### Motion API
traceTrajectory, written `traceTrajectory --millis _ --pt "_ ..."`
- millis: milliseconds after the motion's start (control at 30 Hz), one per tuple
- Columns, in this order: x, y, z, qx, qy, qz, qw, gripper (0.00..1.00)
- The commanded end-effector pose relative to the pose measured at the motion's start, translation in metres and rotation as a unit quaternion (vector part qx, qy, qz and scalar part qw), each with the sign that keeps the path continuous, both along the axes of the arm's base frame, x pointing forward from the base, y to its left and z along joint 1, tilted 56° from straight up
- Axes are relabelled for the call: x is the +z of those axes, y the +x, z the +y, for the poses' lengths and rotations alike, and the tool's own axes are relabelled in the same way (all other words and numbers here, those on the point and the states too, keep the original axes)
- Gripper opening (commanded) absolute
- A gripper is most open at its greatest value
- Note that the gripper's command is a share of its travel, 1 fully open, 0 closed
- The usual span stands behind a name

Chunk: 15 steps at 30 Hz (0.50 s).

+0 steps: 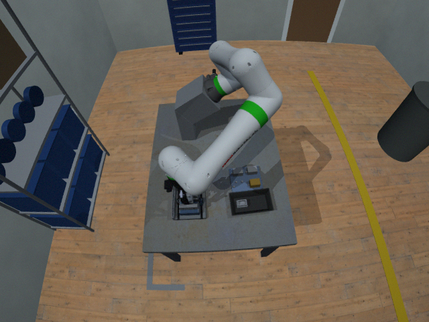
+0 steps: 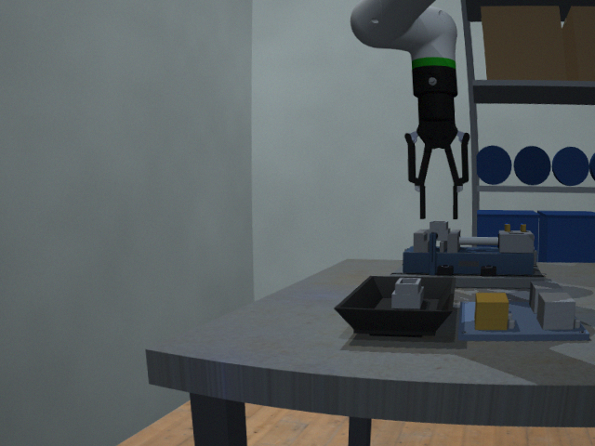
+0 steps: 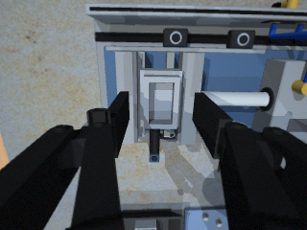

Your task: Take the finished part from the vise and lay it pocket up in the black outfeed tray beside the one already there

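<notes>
The finished part (image 2: 438,227) (image 3: 145,103), a grey block with a rectangular pocket on top, sits upright between the jaws of the blue vise (image 2: 469,268) (image 3: 230,72) (image 1: 188,210). My gripper (image 2: 438,214) (image 3: 161,105) hangs straight above the part, fingers pointing down, partly open and empty, with its tips a little above the part's top. The black outfeed tray (image 2: 364,311) (image 1: 267,202) stands to the vise's side and holds one pocketed block (image 2: 407,294) (image 1: 241,202), pocket up. In the top view the arm hides the part.
A blue fixture plate (image 2: 521,331) beside the tray carries a yellow block (image 2: 491,310) (image 1: 255,182) and a plain grey block (image 2: 555,309) (image 1: 251,169), both upright. A grey machine housing (image 1: 194,107) stands at the table's back. A shelf rack (image 1: 66,145) stands left of the table.
</notes>
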<state>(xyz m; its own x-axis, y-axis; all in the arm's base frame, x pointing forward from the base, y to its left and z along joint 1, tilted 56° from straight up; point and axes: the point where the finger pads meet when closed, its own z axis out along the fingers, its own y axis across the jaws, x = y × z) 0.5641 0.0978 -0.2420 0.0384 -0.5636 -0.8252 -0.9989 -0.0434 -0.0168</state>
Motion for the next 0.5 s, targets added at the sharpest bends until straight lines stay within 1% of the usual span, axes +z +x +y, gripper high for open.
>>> traceTrajectory --millis 0,467 --pt "0.0004 0.0007 -0.0012 -0.001 -0.001 -0.001 1.0 0.46" --pt "-0.0004 0.0006 -0.0001 -0.001 -0.001 -0.001 1.0 0.46"
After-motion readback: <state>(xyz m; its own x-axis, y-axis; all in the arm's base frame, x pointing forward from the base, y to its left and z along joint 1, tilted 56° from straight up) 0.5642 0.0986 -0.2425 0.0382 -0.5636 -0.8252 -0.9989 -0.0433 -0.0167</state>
